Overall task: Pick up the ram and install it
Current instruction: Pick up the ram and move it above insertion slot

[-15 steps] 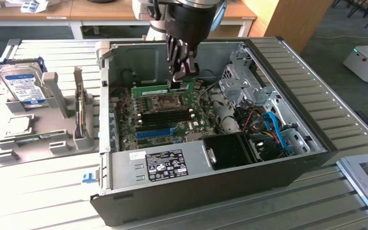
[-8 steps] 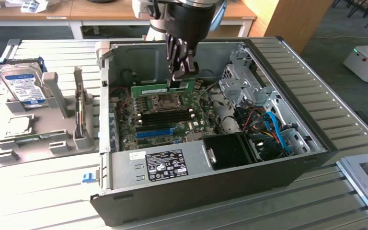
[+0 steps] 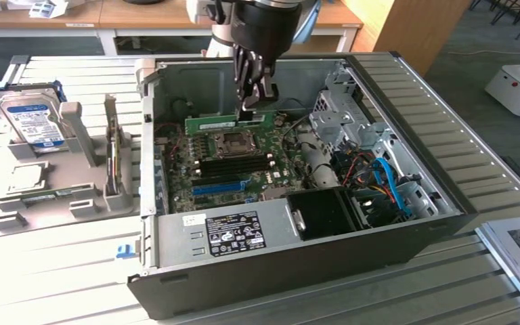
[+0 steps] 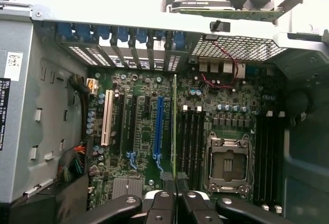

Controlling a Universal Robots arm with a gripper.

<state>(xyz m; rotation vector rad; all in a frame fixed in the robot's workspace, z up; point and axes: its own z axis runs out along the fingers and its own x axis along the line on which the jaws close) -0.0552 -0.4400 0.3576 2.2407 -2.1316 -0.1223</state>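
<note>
tool [image 3: 252, 100] clamped on ram [image 3: 227, 124] | wrist: ram edge-on near memory slots [image 4: 191, 136] | exterior: broadside

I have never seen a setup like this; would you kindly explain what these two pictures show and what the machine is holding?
This is one robot arm with a claw at its tip. One picture comes from a camera off the arm, the other from a camera on its wrist, looking past the claw. An open computer case lies on a slatted table, its motherboard exposed. The claw is shut on the ram, a slim green stick, held over the motherboard. At the exterior view's left, a grey rack holds a hard drive.
</note>
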